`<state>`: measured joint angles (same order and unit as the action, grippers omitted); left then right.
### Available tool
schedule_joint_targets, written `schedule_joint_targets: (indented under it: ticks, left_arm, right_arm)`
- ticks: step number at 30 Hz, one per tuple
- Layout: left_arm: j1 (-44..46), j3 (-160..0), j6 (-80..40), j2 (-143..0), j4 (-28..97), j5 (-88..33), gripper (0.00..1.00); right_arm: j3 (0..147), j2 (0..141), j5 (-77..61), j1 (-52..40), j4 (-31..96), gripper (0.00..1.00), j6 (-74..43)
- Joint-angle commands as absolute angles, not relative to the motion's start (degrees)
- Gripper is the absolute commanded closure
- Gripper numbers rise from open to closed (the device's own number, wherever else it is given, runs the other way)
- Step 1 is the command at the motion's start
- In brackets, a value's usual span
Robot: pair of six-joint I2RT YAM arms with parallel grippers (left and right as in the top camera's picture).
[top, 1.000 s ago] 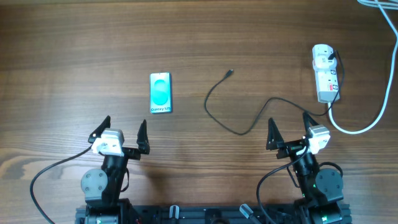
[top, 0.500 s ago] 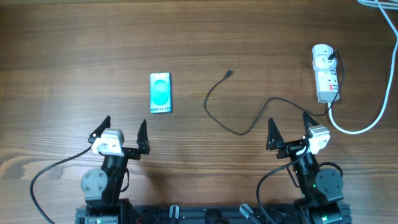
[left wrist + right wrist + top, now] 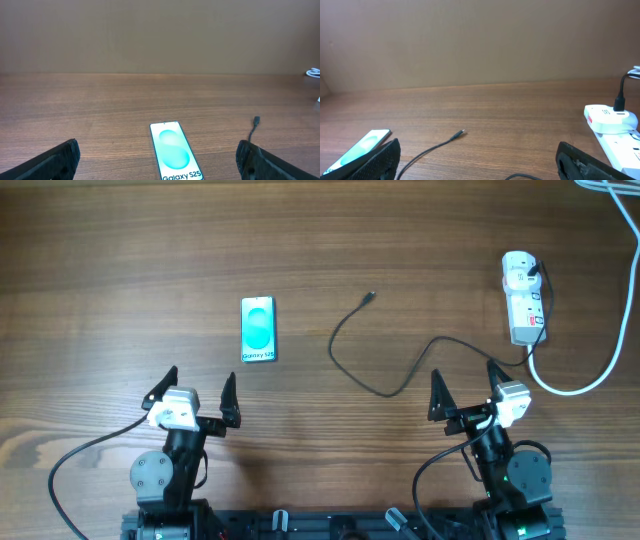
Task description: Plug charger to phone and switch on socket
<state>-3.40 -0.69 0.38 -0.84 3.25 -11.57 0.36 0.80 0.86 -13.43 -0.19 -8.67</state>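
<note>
Both open, empty: left gripper, right gripper. Charger tip, three o'clock of Galaxy S25 phone, may skid when pinched.

Two dark YAM arms w/ white wrist blocks.
Left gripper & right gripper: black pointed fingers; grey round base joints; thin black cables looping off each base.
</note>
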Motion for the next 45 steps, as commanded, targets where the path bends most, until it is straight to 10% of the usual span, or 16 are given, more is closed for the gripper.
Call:
schedule_joint_targets:
  ticks: [1, 34, 45]
  left_arm:
    - [-3.49, -0.34, 1.26, -0.38, 3.46, -10.81, 0.00]
    - [-3.51, -0.54, -2.31, -0.80, -1.52, -11.00, 0.00]
    - [-3.55, -15.99, -3.25, -21.98, -1.52, -10.39, 0.00]
  right_arm:
    - [0.30, 0.82, 0.08, -13.54, -0.38, 0.00, -7.51]
    - [0.30, 0.82, 0.08, -13.54, -0.38, 0.00, -7.53]
    - [0.30, 0.82, 0.08, -13.54, -0.38, 0.00, -7.53]
